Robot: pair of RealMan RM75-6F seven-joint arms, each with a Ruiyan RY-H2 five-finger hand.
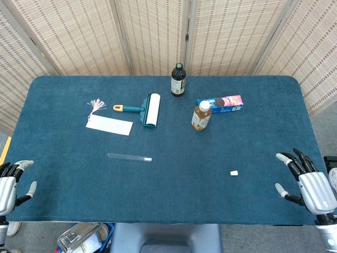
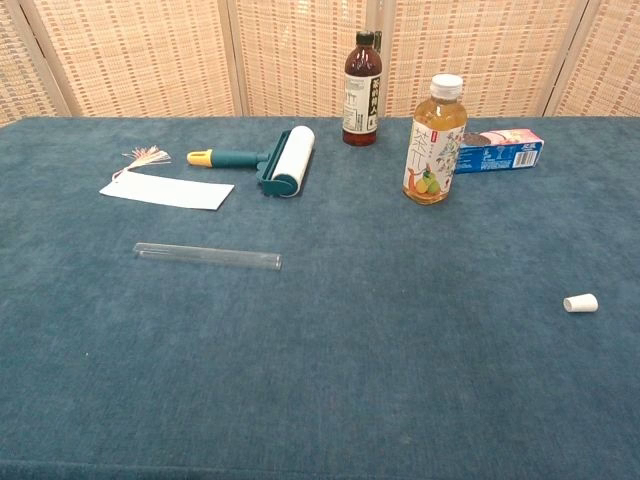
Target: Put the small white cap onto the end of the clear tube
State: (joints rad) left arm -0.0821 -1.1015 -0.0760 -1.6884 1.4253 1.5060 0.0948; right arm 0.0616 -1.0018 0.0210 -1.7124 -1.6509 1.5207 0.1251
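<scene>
Clear tube [image 2: 208, 257] near card [image 2: 168, 191], lint roller [image 2: 280, 162].

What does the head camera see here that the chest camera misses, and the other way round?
Only the head view shows the robot's left hand and right hand, both open at the near table edge and holding nothing, plus the floor and a clear container below the table.

Only the chest view gives a low side-on look, where the bottle labels show from the front.

Both show the clear tube, small white cap, lint roller, white tag, dark bottle, tea bottle and snack box.
</scene>
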